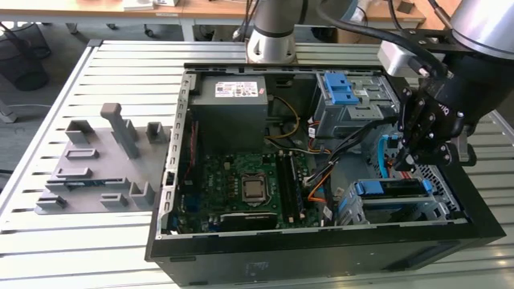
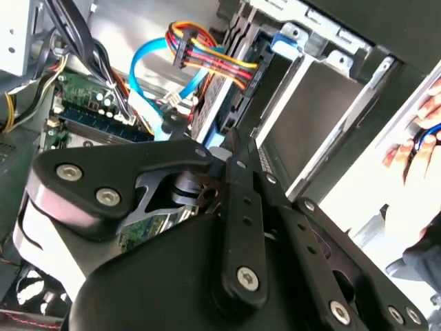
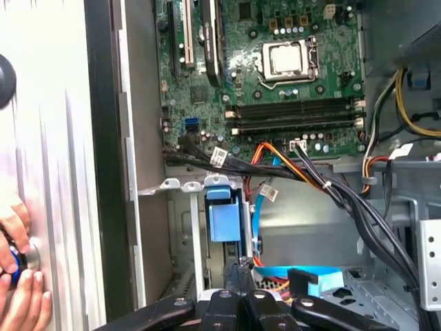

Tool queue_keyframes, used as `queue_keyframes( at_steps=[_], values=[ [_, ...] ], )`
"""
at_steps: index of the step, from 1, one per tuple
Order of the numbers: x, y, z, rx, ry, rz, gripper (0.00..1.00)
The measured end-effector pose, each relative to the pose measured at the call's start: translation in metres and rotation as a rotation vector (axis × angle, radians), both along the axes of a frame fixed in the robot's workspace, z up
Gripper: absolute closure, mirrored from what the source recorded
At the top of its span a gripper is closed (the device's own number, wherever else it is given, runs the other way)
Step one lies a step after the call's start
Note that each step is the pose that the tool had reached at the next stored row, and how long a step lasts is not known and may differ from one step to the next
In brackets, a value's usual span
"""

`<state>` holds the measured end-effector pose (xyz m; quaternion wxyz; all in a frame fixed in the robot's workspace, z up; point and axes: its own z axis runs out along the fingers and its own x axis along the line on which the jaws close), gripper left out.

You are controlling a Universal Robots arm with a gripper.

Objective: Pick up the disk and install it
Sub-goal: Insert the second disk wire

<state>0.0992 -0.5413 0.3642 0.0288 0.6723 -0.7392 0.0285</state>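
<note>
Gripper (image 1: 413, 158) is low inside the PC case (image 1: 321, 241), over the drive cage (image 1: 401, 201) at the exterior view's right; fingers look pinched together w/ nothing visibly held. The disk (image 1: 395, 188), blue rails showing, sits in that cage just below the tips. Looks like the seating stage of install. Next move prob needs a straight push along the bay, w/o snagging the cable bundle (image 3: 331, 183)

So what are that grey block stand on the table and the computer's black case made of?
The grey stand looks like matte plastic, maybe printed: dull even grey, blocky posts and slots, no shine. The computer case looks like sheet metal, painted black outside; its inner walls are bare grey metal with folded edges. The table under both looks like ribbed bare aluminium, pale and faintly shiny.
</note>
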Motion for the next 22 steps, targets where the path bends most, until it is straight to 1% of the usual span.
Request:
queue_keyframes(
  at_steps=[2,5,9,12,14,16,17,19,21,22],
  values=[
    [-0.004,0.0,0.0002,0.0,-0.0072,0.0,0.89],
    [-0.006,0.0,0.0041,0.0001,-0.0139,0.0,0.89],
    [-0.006,0.0006,0.0167,-0.0001,-0.0161,0.0,0.89],
    [-0.006,0.0028,0.0227,0.0,-0.0167,0.0,0.89],
    [-0.007,0.0056,0.0243,-0.0001,-0.0168,0.0,0.89],
    [-0.007,0.0097,0.0247,-0.0012,-0.0168,0.0,0.89],
    [-0.007,0.0121,0.0248,-0.0016,-0.0168,0.0,0.89],
    [-0.007,0.0188,0.0249,-0.0052,-0.0168,0.0,0.89],
    [-0.007,0.0238,0.0251,-0.0064,-0.0168,0.0,0.89],
    [-0.007,0.0254,0.0254,-0.0068,-0.0168,0.0,0.89]
  ],
)
